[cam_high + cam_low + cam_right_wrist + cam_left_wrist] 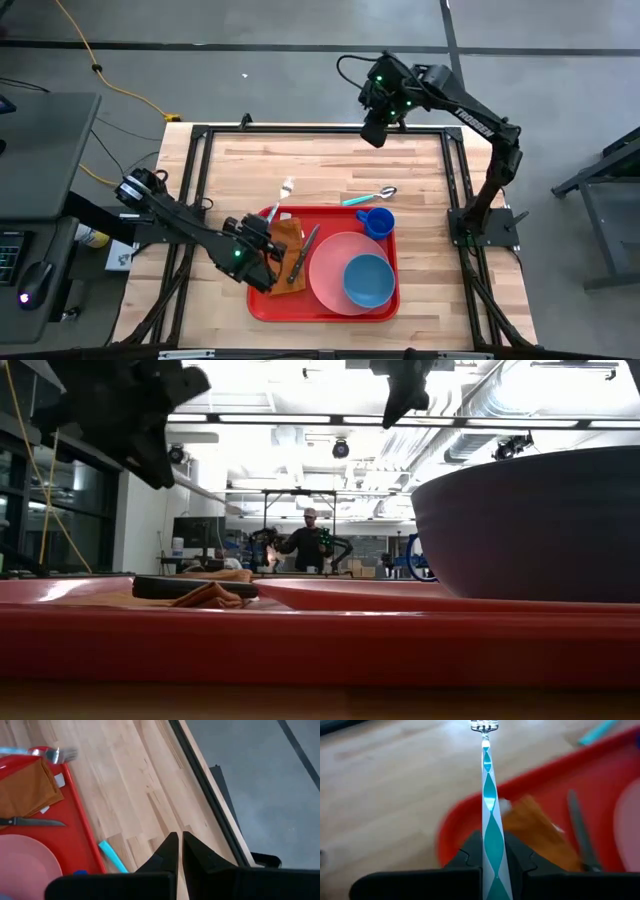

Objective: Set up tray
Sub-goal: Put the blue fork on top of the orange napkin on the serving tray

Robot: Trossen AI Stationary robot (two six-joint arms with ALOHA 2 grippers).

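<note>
Bright ceiling lights overhead; left wrist view is blurred.

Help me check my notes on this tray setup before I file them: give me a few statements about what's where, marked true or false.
1. The left gripper is shut on the fork. True.
2. The blue bowl sits on the pink plate. True.
3. The spoon lies inside the tray. False: it lies on the bare table, just beyond the tray's far rim.
4. The right gripper holds the knife. False: it is shut on nothing, raised over the table's far edge; the knife lies in the tray.
5. The blue cup stands in the tray. True.
</note>
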